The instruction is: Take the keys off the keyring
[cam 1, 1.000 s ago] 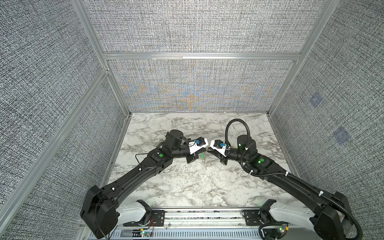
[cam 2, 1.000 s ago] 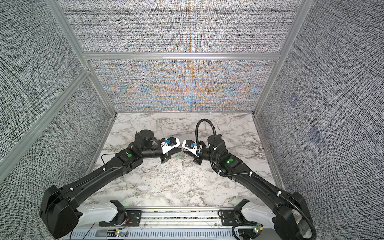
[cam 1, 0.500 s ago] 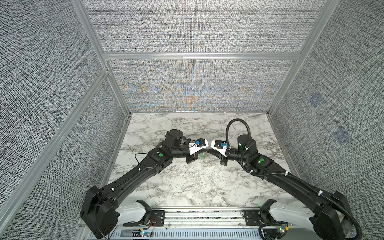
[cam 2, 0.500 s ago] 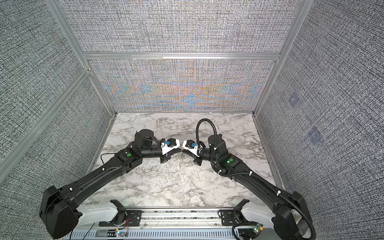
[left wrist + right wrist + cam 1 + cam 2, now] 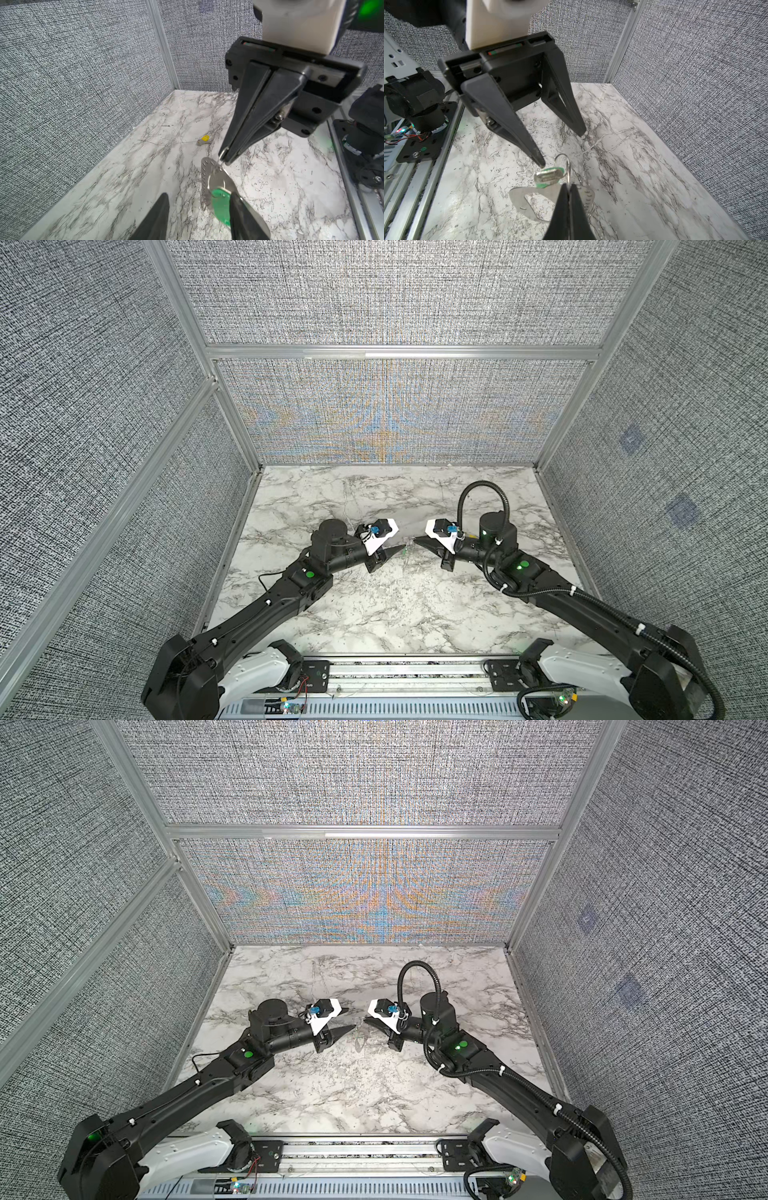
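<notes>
The keyring [image 5: 216, 180], a flat grey metal plate with a row of small holes, hangs above the marble between the two grippers. It shows small in both top views [image 5: 409, 548] [image 5: 360, 1038]. My right gripper [image 5: 568, 185] [image 5: 225, 159] is shut on the keyring [image 5: 529, 199] at its wire loop [image 5: 566, 164]. A key with a green tag [image 5: 220, 202] [image 5: 549, 175] still hangs on the keyring. My left gripper [image 5: 198, 195] [image 5: 562, 149] stands open around the keyring's lower end, one finger [image 5: 243, 216] beside the green tag. A key with a yellow tag [image 5: 204, 139] lies loose on the table.
The marble table [image 5: 374, 614] is walled by grey fabric panels on three sides. A metal rail with both arm bases [image 5: 399, 672] runs along the front edge. The yellow-tagged key lies farther from the left arm than the grippers, toward the right wall.
My left gripper's jaws have opened, letting go of what hangs there. The right gripper has closed fully and stays shut on the keyring. The left arm has drawn back to the left; the right arm holds nearly the same place.
</notes>
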Robot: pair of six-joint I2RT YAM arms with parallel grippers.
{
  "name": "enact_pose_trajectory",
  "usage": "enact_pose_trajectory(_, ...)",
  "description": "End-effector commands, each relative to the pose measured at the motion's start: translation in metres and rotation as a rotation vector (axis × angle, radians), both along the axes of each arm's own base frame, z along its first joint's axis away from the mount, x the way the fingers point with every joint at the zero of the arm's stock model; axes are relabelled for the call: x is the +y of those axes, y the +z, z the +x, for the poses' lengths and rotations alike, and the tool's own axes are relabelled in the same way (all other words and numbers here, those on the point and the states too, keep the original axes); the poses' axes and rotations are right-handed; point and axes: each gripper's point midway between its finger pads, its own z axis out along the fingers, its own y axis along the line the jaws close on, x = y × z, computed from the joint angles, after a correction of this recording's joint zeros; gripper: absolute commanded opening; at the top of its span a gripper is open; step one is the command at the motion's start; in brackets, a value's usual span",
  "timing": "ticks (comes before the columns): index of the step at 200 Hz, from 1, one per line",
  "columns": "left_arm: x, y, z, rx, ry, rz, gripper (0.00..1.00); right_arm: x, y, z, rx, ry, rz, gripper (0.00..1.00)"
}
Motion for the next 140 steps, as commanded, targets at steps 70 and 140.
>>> enact_pose_trajectory(70,-0.004,0.007,0.003,-0.074,0.002,-0.083,0.5,0.001,0.038,0.01,-0.045,-0.066,0.149,0.0)
enact_pose_trajectory(140,-0.006,0.008,0.016,-0.156,0.141,-0.095,0.46,0.003,0.041,0.012,-0.044,-0.095,0.171,0.0)
